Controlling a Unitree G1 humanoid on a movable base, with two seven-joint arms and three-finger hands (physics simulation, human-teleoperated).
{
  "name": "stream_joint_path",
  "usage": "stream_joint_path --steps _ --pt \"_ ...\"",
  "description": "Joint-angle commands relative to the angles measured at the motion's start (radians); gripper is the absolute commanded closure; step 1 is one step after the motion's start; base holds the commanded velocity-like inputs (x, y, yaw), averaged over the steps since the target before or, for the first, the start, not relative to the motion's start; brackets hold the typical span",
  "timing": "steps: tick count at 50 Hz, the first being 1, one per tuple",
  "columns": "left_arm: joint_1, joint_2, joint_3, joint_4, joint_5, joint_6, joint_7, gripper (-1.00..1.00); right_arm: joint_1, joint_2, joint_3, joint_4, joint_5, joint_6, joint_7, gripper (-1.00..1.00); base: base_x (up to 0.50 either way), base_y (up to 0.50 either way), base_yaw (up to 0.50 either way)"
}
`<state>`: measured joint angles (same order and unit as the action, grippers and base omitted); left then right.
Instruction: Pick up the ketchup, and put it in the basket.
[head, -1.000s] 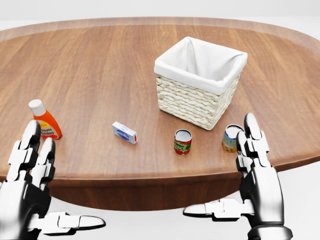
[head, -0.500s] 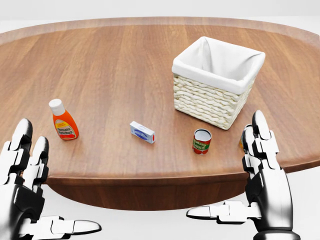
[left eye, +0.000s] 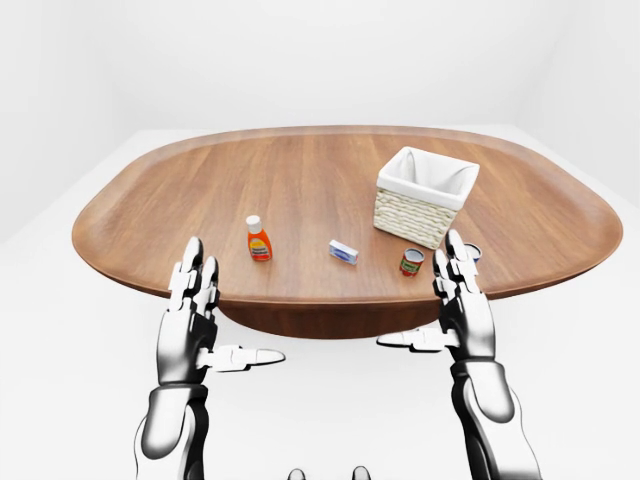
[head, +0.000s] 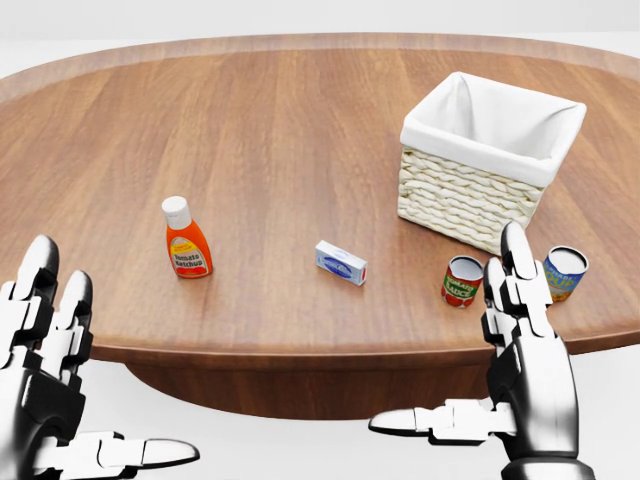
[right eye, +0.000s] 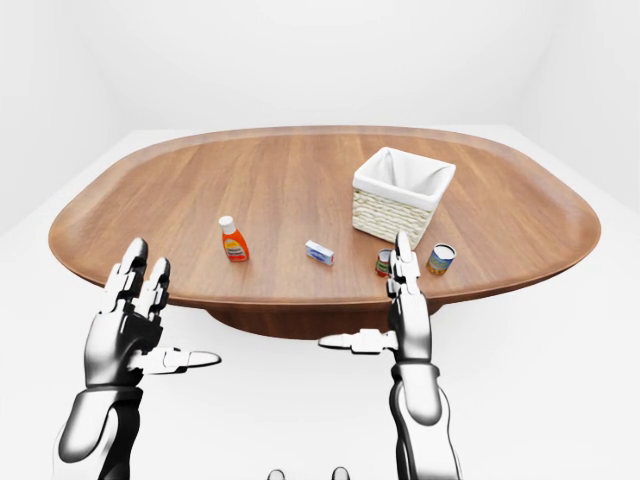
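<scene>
Both hands, left hand (head: 45, 385) and right hand (head: 520, 375), hover spread, the left near the ketchup (head: 186, 240), the right near the cans.

The camera moved left: the ketchup (head: 186, 239), basket (head: 484, 160) and 2 cans all slid rightward in the head view.

Big oval wooden table (left eye: 300, 180), raised rim, darker pedestal underneath at centre. Plain white floor (left eye: 60, 330) all round, white walls (left eye: 300, 60) meeting in soft corners. Even, diffuse light, only faint shadows.
</scene>
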<state>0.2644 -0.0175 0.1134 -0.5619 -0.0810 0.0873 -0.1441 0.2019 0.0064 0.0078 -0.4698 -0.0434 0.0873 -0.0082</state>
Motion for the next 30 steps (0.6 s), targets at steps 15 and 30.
stream_joint_path --steps 15,30 --pt "-0.009 0.002 0.004 -0.012 -0.010 0.000 0.005 -1.00 0.003 -0.002 -0.006 -0.020 0.021 0.000 0.005 -1.00 0.28 0.00 0.00" --pt "-0.011 0.000 0.011 -0.016 -0.012 0.000 0.001 -1.00 0.004 -0.001 -0.007 -0.024 0.022 0.000 0.003 -1.00 0.50 0.00 0.00"
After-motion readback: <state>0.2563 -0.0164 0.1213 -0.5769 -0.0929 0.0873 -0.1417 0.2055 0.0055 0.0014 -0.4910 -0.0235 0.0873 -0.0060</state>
